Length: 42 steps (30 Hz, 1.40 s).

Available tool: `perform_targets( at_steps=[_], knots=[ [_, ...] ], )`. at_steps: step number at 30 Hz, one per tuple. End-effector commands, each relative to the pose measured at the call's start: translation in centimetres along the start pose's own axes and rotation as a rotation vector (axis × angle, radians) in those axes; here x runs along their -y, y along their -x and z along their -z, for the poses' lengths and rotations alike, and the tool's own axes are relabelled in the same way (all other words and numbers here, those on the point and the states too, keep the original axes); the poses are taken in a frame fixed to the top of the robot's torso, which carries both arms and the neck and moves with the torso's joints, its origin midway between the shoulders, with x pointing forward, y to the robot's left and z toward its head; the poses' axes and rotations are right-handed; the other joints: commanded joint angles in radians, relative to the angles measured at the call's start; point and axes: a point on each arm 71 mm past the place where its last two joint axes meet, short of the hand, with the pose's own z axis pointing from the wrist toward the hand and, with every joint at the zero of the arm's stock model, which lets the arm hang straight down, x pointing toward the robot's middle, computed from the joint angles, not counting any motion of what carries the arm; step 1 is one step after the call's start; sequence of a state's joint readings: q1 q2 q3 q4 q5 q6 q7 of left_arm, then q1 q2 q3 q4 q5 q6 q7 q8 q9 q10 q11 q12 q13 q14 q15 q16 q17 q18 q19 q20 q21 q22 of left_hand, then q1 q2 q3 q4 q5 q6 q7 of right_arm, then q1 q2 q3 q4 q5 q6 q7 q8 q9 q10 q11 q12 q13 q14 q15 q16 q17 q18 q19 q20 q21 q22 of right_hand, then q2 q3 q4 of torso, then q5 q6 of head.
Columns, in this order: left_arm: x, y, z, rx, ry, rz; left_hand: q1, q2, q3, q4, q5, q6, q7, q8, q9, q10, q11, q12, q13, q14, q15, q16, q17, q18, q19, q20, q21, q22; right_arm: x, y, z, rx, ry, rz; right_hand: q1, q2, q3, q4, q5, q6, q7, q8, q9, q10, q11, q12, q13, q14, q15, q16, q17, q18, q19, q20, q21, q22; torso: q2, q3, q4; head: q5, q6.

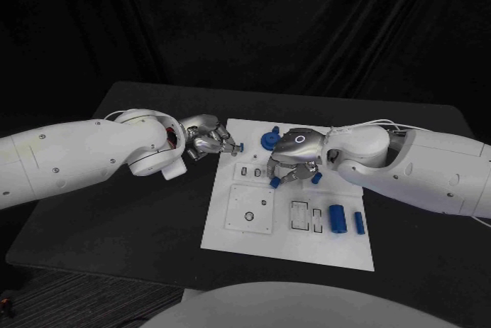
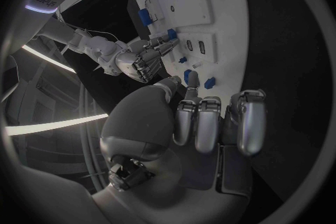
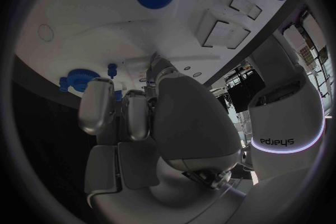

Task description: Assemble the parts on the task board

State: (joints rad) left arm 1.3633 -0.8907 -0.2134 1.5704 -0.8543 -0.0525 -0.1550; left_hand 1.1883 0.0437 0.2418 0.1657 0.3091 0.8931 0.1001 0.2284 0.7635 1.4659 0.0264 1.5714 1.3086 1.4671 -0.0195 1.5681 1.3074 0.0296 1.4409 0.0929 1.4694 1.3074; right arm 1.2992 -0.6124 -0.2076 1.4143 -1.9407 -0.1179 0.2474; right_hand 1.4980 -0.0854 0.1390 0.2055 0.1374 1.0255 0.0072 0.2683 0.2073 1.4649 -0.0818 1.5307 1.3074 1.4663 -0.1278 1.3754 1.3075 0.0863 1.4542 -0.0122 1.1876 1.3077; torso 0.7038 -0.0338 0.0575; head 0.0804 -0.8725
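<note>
Two hands work the far end of the task board (image 1: 291, 253)
Left hand (image 1: 210, 140) is empty beside a small blue part (image 1: 238, 147) at the board's far left edge; right hand (image 1: 291, 161), fingers curled on another blue part (image 1: 274, 180), should lower it squarely, I'd say, without tilting

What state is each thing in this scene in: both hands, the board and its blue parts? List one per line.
Left hand: empty, beside a small blue part at the board's edge.
Right hand: over the board, fingers on a blue part.
Task board: flat on the table.
Two blue bars: lying loose on the board.
Blue gear: on the board.
</note>
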Motion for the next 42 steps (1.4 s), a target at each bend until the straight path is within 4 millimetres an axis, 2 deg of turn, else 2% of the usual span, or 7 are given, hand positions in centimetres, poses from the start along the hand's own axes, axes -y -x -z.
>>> perform_targets(
  at_steps=[1,13,20,25,33,38,42],
  knots=[
    [0.1,-0.2,-0.1,-0.017,-0.018,0.004,0.008,0.001,0.001,0.007,0.005,0.004,-0.001,0.001,-0.002,0.105,0.005,-0.001,0.262,0.104,0.006,0.003,0.263,0.01,-0.005,0.005,-0.005,0.18,0.1,0.1,0.1,0.035,-0.012,0.015,-0.016,0.005,-0.008,0.0,-0.001,0.019,-0.002,0.013,0.017,0.059,0.008,0.003,0.191,0.055,0.005,0.004,0.057,-0.014,0.001,0.005,-0.004,0.167,0.0,0.0004,-0.0005,-0.003,0.0],
    [0.0,-0.4,-0.1,-0.024,-0.02,0.004,0.009,0.002,0.001,0.009,0.005,0.003,-0.001,0.001,-0.004,0.105,0.005,-0.001,0.262,0.104,0.006,0.003,0.263,0.011,-0.009,0.005,-0.008,0.178,0.5,0.1,0.5,0.061,-0.048,-0.016,-0.028,0.023,-0.013,-0.014,0.048,0.043,-0.005,0.034,0.078,0.06,0.005,0.004,0.193,0.056,0.003,0.002,0.057,-0.013,0.002,0.003,-0.006,0.167,0.0,0.0018,-0.0028,-0.001,0.0],
    [0.0,-0.3,0.1,-0.017,-0.031,0.007,0.014,-0.006,-0.005,0.011,0.003,0.001,0.0,0.001,-0.01,0.105,0.006,-0.001,0.262,0.104,0.007,0.003,0.263,0.012,-0.013,0.006,-0.012,0.177,1.5,0.4,2.1,0.153,-0.126,-0.128,-0.04,0.019,-0.009,-0.036,0.21,0.041,0.003,0.037,0.138,0.064,0.009,0.007,0.2,0.056,0.005,-0.001,0.056,-0.014,0.003,0.004,-0.005,0.167,-0.001,0.002,-0.0017,-0.004,0.0],
    [0.1,-0.2,0.1,-0.012,-0.051,0.008,0.012,-0.011,-0.017,0.023,-0.012,0.0,0.002,0.001,-0.018,0.105,0.008,-0.001,0.262,0.104,0.008,0.003,0.263,0.013,-0.018,0.007,-0.016,0.175,2.6,0.8,3.3,0.219,-0.202,-0.233,-0.052,0.011,-0.006,-0.039,0.26,0.038,0.013,0.033,0.158,0.065,0.017,0.008,0.201,0.057,0.01,0.001,0.058,-0.014,0.004,0.008,-0.004,0.167,-0.001,0.0017,-0.0014,-0.01,0.0],
    [1.1,-0.6,-0.3,-0.014,-0.126,0.005,0.006,-0.019,-0.058,0.074,-0.045,-0.014,0.013,-0.012,-0.055,0.105,0.017,-0.001,0.262,0.104,0.017,0.003,0.263,0.016,-0.029,0.015,-0.027,0.173,3.5,0.8,3.9,0.24,-0.279,-0.362,-0.071,0.005,-0.001,-0.033,0.287,0.018,0.025,0.015,0.165,0.067,0.026,0.009,0.205,0.058,0.016,0.003,0.061,-0.014,0.004,0.012,-0.004,0.167,-0.002,-0.0002,-0.0033,-0.02,0.0],
    [1.9,-0.9,-1.0,-0.025,-0.162,0.0,0.008,-0.021,-0.086,0.099,-0.079,-0.014,0.017,-0.017,-0.074,0.105,0.021,-0.001,0.262,0.104,0.021,0.003,0.263,0.017,-0.032,0.019,-0.031,0.174,3.7,0.8,3.9,0.238,-0.298,-0.385,-0.075,0.004,0.001,-0.032,0.29,0.013,0.028,0.01,0.165,0.068,0.027,0.01,0.206,0.059,0.018,0.003,0.061,-0.014,0.004,0.014,-0.004,0.167,-0.001,0.0004,-0.0054,-0.022,0.0],
    [2.5,-1.2,-1.6,-0.035,-0.177,-0.005,0.01,-0.022,-0.103,0.112,-0.091,-0.019,0.021,-0.025,-0.088,0.105,0.025,-0.001,0.262,0.104,0.025,0.003,0.263,0.018,-0.037,0.022,-0.036,0.173,3.9,0.8,3.9,0.245,-0.311,-0.39,-0.078,0.003,0.002,-0.031,0.294,0.011,0.029,0.007,0.166,0.069,0.029,0.011,0.207,0.059,0.019,0.004,0.061,-0.014,0.004,0.014,-0.006,0.167,0.0,0.0017,-0.0023,-0.026,0.0]
  ],
)
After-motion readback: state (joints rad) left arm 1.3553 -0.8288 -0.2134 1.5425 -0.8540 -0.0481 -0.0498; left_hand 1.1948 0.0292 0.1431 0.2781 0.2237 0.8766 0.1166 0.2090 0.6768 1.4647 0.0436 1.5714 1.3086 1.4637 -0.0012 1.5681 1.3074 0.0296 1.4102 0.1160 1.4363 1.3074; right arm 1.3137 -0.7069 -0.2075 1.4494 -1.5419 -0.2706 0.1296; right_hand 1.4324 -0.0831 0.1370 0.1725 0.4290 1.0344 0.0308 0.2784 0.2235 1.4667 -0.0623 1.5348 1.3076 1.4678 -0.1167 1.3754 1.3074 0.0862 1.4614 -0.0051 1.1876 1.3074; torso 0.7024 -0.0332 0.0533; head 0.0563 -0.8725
